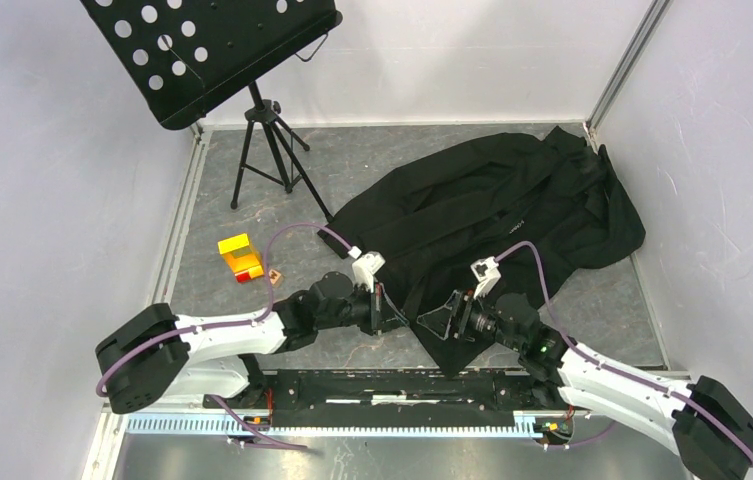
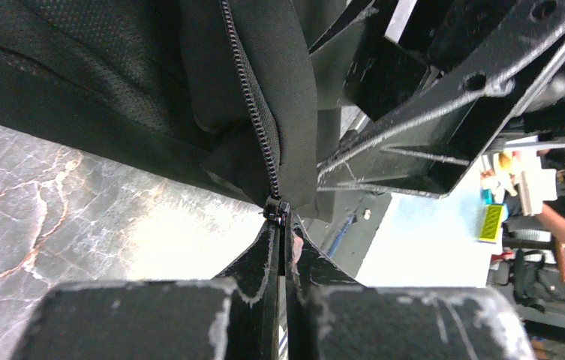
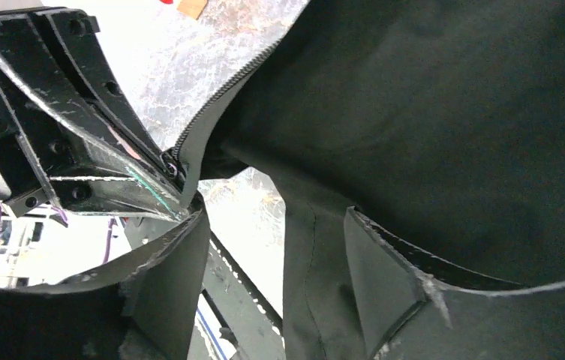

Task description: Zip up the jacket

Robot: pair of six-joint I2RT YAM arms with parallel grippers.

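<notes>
One black jacket [image 1: 492, 210] lies crumpled across the right half of the counter [image 1: 372, 160], its hem toward the two arms. The left tool [image 2: 283, 225] is pinched together at the bottom end of the single front zipper [image 2: 253, 105], seemingly on the slider [image 2: 277, 208]. The right tool [image 1: 432, 320] stands apart, a strip of jacket fabric between its fingers. One music stand [image 1: 202, 50] and one yellow-red block [image 1: 238, 257] sit to the left.

Right claw [image 3: 275, 217] spread apart, jacket [image 3: 452, 112] fabric between, left claw [image 3: 174, 169] pinching zipper [image 3: 219, 90] end
</notes>
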